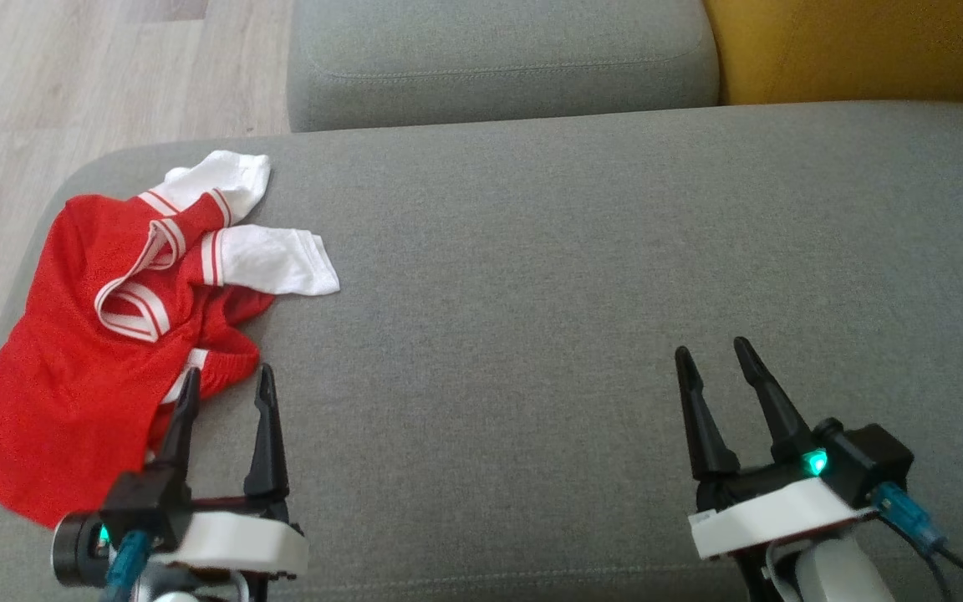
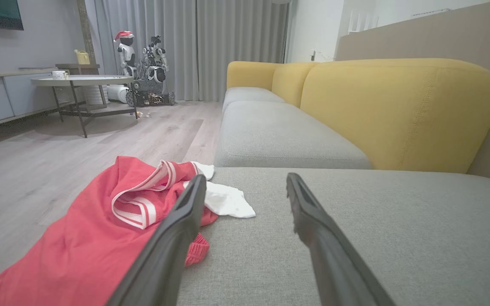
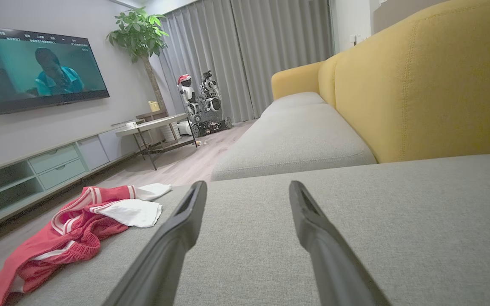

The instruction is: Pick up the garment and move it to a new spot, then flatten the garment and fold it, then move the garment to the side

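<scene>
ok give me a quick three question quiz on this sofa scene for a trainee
1. True or false: the left claw is shut on the red and white garment.
2. Where does the garment lie? A: at the left end of the grey seat; B: on the floor; C: against the yellow backrest.
3. Which claw is nearer the garment?
Key: 1 false, both claws are open and hold nothing. 2 A. 3 the left claw; the right claw is well apart from it, over bare seat.
</scene>
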Controlling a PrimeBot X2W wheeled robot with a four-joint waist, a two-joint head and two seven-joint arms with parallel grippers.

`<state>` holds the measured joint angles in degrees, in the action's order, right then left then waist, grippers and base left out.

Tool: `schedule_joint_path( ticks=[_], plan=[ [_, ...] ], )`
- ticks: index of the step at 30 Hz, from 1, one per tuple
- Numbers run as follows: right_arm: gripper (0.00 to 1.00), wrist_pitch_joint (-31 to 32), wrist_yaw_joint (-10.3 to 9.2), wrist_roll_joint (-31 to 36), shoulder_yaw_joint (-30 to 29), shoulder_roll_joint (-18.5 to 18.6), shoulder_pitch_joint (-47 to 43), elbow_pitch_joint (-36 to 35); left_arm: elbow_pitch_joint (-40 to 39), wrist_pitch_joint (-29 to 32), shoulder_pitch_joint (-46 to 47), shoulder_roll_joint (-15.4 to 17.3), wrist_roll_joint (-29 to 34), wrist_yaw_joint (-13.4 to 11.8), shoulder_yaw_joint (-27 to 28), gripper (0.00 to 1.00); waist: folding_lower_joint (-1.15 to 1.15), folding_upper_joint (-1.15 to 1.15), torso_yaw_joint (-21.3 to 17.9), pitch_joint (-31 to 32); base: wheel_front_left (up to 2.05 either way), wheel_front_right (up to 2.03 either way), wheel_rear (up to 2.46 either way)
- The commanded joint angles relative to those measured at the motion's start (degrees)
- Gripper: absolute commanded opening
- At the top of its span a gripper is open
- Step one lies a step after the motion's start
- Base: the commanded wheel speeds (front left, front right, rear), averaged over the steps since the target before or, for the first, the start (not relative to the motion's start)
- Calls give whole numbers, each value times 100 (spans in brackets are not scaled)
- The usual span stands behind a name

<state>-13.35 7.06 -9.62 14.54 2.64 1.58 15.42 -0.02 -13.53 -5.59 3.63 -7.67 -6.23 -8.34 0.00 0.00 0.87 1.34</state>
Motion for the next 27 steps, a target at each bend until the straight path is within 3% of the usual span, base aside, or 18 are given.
schedule_joint_path(
  ticks=[1, 5, 27],
  plan=[
    [100, -103, 42, 220, 173, 23, 290, -197, -251, -86, 152, -8, 210, 31, 209, 100, 0, 0, 0, 7, 0, 0, 0],
    [100, -164, 43, 461, 170, 24, 280, -200, -291, -147, 104, -31, 428, 102, 263, 100, 0, 0, 0, 17, 0, 0, 0],
    [100, -164, 43, 335, -28, 24, 290, -108, -17, -147, 126, -74, 371, 279, 330, 100, 0, 0, 33, 5, 0, 0, 0]
  ],
)
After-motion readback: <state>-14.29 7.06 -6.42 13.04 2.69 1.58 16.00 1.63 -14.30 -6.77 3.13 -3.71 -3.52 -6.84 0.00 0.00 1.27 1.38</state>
